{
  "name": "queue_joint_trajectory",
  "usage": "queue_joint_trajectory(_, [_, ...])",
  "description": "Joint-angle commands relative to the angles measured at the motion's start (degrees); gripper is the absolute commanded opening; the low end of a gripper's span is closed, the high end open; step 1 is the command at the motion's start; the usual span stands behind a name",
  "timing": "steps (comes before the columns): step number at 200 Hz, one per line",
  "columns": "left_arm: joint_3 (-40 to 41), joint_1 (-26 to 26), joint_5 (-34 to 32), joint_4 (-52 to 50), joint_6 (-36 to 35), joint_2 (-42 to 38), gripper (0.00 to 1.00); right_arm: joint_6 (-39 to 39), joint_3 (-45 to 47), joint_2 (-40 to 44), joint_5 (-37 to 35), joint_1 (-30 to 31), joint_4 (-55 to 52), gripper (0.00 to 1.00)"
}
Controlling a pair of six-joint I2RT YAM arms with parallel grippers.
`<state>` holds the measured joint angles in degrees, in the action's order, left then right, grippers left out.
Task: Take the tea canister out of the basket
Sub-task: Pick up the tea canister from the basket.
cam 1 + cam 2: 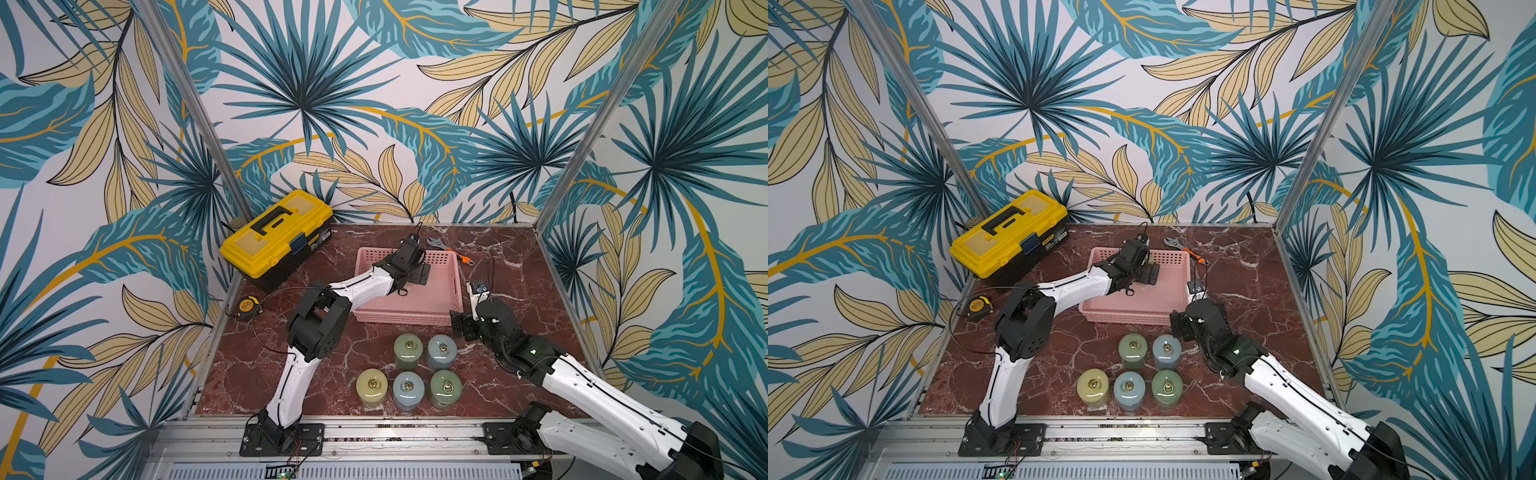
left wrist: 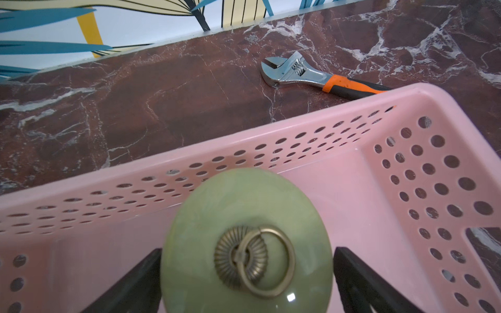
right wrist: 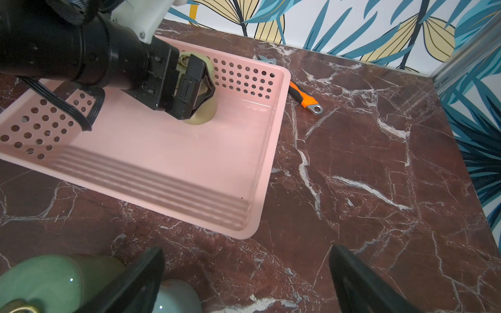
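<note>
Now, left claw (image 2: 246, 273): jaws wide apart, one on each side of the tea canister (image 2: 244, 214); whether they touch it cannot be told.
Tea canister: upright on the basket (image 3: 189, 173) floor, close to its far wall.
Right claw (image 3: 248, 273): open, empty, above the tabletop (image 3: 366, 162) by the basket's near-right corner.
Wrench (image 2: 311, 73): on the tabletop, just past the basket's far-right corner.
Five other canisters (image 1: 408, 347): near side, outside the basket.
</note>
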<state>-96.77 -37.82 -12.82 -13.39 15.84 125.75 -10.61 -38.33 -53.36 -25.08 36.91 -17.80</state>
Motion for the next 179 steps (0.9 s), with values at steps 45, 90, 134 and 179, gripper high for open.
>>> queue_joint_trajectory(45, [-5.1, 1.0, 1.2, -0.1, -0.8, 2.4, 0.99, 0.7, 0.9, -0.4, -0.8, -0.4, 0.9, 0.99])
queue_joint_trajectory(90, [-6.1, 1.3, 1.9, -0.1, -0.9, 3.5, 0.95, 0.8, 0.9, -0.5, -0.8, -0.5, 0.9, 0.99])
queue_joint_trajectory(134, [-5.2, 1.5, 2.5, 0.7, -0.8, 2.6, 0.82, 0.8, 0.9, -0.4, -0.9, -0.4, 0.8, 0.99])
queue_joint_trajectory(179, [-2.7, 1.4, 3.3, 2.9, -0.8, -0.7, 0.60, 0.9, 0.9, -0.7, -0.9, -0.5, 0.8, 0.99])
